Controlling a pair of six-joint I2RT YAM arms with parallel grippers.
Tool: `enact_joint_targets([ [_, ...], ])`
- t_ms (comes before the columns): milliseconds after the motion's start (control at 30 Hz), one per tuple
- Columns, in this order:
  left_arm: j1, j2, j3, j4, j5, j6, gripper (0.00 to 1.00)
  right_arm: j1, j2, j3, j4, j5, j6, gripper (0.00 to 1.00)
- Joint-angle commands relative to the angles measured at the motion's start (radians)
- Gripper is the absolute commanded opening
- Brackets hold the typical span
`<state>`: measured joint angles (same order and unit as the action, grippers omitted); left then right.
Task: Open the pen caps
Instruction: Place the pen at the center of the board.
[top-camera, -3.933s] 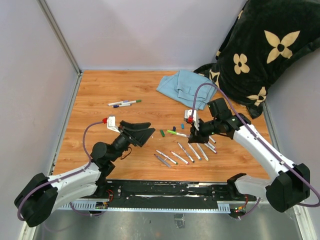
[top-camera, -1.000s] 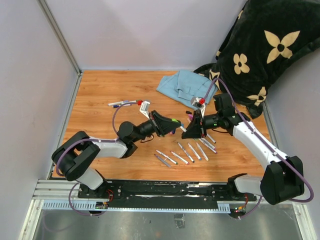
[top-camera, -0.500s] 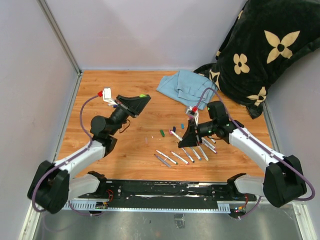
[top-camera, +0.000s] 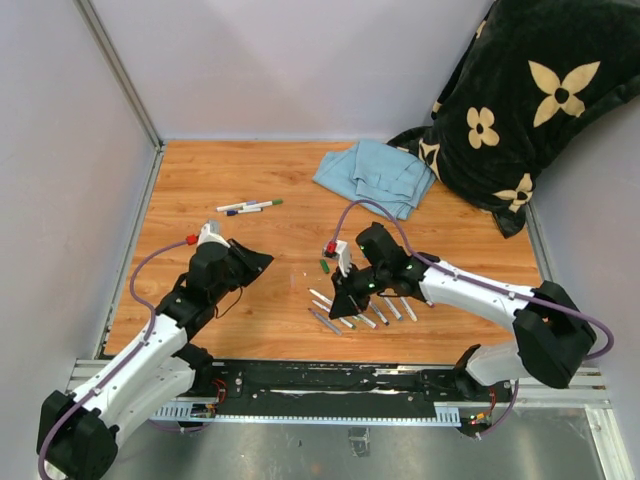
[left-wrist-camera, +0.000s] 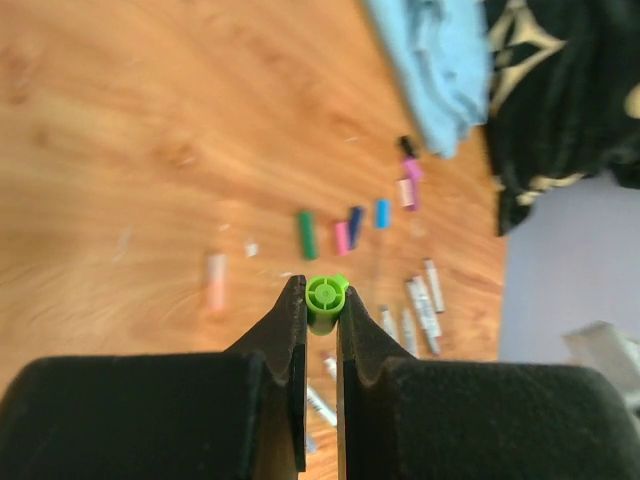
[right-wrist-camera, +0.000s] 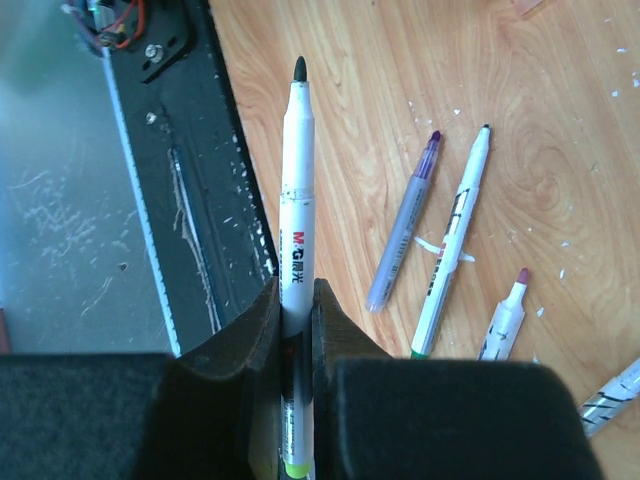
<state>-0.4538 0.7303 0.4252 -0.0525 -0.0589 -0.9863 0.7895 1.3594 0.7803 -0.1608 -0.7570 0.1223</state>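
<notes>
Cap pulled free: left gripper (left-wrist-camera: 320, 305) pinches the lime-green cap (left-wrist-camera: 326, 292), frame centre; right gripper (right-wrist-camera: 296, 295) clamps the uncapped white marker (right-wrist-camera: 297, 170). Next: deposit both, then fetch the capped pens (top-camera: 250, 207), upper left

A robot lab test cell: plain grey partition walls (top-camera: 60, 150) box in a wooden table (top-camera: 200, 170), with two cabled arms (top-camera: 475, 287) bolted to a metal rail (top-camera: 300, 410).

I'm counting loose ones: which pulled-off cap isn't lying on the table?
The lime-green plastic cap, pinched end-on between the left gripper's fingers; the rest lie loose on the wooden table.
</notes>
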Motion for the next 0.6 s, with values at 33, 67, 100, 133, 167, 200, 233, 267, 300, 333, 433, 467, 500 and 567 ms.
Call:
enact_joint_targets([
  [33,0.005,0.064,0.022,-0.252,-0.108,-0.048,0.0,0.097,0.061,0.101,-0.058,0.213,0.048,0.01],
  [67,0.005,0.078,0.029,-0.265,-0.116,-0.047,0.0,0.116,0.079,0.113,-0.066,0.23,0.056,0.01],
  [100,0.005,0.089,0.033,-0.272,-0.121,-0.045,0.0,0.136,0.093,0.122,-0.07,0.253,0.062,0.01],
  [133,0.005,0.094,0.031,-0.272,-0.123,-0.043,0.0,0.156,0.107,0.127,-0.071,0.274,0.066,0.01],
  [167,0.004,0.093,0.026,-0.268,-0.125,-0.044,0.0,0.176,0.122,0.133,-0.07,0.295,0.07,0.01],
  [200,0.005,0.089,0.017,-0.262,-0.128,-0.046,0.0,0.195,0.137,0.14,-0.072,0.313,0.072,0.01],
  [233,0.005,0.082,0.008,-0.26,-0.133,-0.051,0.0,0.218,0.155,0.15,-0.077,0.329,0.074,0.01],
  [267,0.005,0.076,0.0,-0.257,-0.136,-0.055,0.0,0.243,0.18,0.162,-0.08,0.344,0.078,0.01],
  [300,0.005,0.07,-0.009,-0.254,-0.139,-0.055,0.0,0.26,0.199,0.174,-0.084,0.36,0.082,0.01],
  [333,0.006,0.064,-0.018,-0.254,-0.14,-0.056,0.0,0.274,0.218,0.19,-0.094,0.376,0.088,0.01],
  [433,0.006,0.049,-0.047,-0.251,-0.137,-0.066,0.0,0.311,0.274,0.241,-0.121,0.434,0.101,0.01],
  [467,0.004,0.047,-0.063,-0.244,-0.134,-0.074,0.0,0.322,0.291,0.249,-0.129,0.453,0.104,0.01],
  [500,0.005,0.046,-0.074,-0.234,-0.128,-0.079,0.0,0.332,0.308,0.252,-0.135,0.47,0.104,0.01],
  [567,0.005,0.053,-0.089,-0.211,-0.116,-0.088,0.0,0.352,0.333,0.248,-0.135,0.506,0.104,0.01],
])
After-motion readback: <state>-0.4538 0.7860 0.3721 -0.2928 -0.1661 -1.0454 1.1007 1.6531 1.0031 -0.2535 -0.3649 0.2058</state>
